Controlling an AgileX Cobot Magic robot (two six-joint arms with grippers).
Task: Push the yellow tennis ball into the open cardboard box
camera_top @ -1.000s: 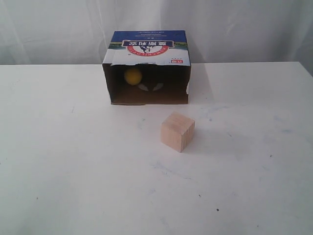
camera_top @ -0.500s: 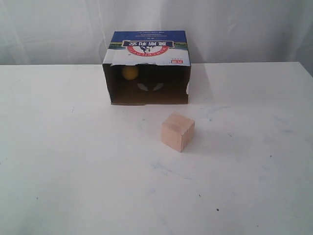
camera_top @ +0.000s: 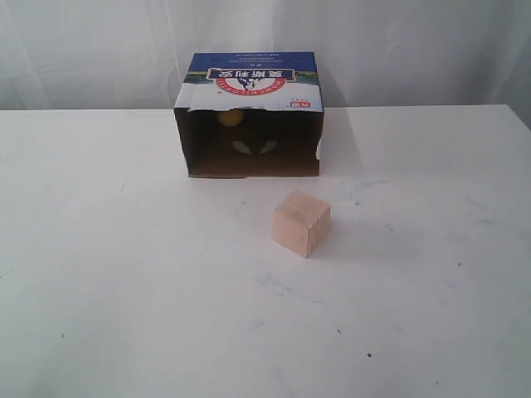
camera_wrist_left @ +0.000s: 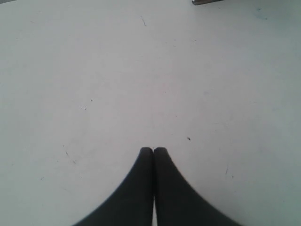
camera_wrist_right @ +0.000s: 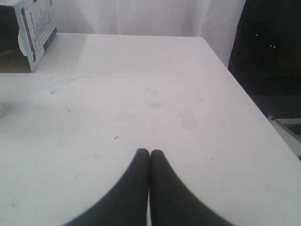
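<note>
Two tools | left tool (camera_wrist_left: 154, 149), right tool (camera_wrist_right: 149, 151) both closed, empty | yellow tennis ball (camera_top: 229, 118) inside cardboard box (camera_top: 249, 79)

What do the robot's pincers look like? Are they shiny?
Not shiny. The left pincer and the right pincer look alike. Each has two smooth, dull black fingers, wide at the base and curving in to narrow rounded tips. No cables or markings show, and the arms are out of sight.

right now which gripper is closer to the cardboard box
Left, probably. The right gripper has the cardboard box in its view, across a stretch of table. The left gripper sees mostly table, with a bit of the box's bottom edge at the top right.
</note>
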